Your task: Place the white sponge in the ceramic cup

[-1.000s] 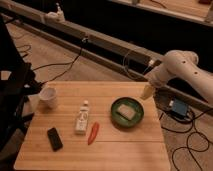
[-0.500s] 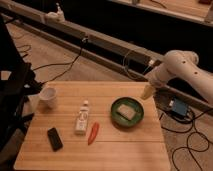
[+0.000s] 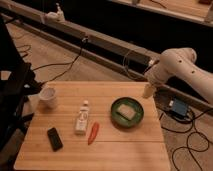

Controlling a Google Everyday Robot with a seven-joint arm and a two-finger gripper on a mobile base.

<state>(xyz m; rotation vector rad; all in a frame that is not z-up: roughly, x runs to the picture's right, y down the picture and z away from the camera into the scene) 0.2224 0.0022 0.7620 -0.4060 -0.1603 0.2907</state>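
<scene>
At the far right edge of the table [image 3: 115,147], the pincer [image 3: 146,91] hangs from the end of the white arm [image 3: 175,62]. It points down, with its fingers apart and nothing between them. It and the arm have just begun to shift slightly, but none of the things has shifted in that time. For the task this likely means the reach is just beginning and the whole grasp is still to do.

Nearest the pincer, just below it and toward the middle of the table, sits the green bowl [image 3: 113,111]. The white sponge [image 3: 126,113] lies flat on the bowl's bottom, apart from the fingers. Farther from the pincer in the same direction, a red pepper-like thing [image 3: 93,133] lies on the wood. A white tube [image 3: 82,120] lies just beside it, on the side away from the pincer. Beyond these, toward the table's front edge, lies a small black slab [image 3: 55,138]. Farthest from the pincer, near the opposite end of the table, the ceramic cup [image 3: 48,97] stands upright with its mouth up.

The next move probably calls for a descent into the bowl, a soft squeeze on the sponge and a lift clear of the rim. The carry would then cross the full table, over the tube and the red thing. The bowl's wall may crowd the fingers, and the cup's small mouth leaves little room for the drop.
</scene>
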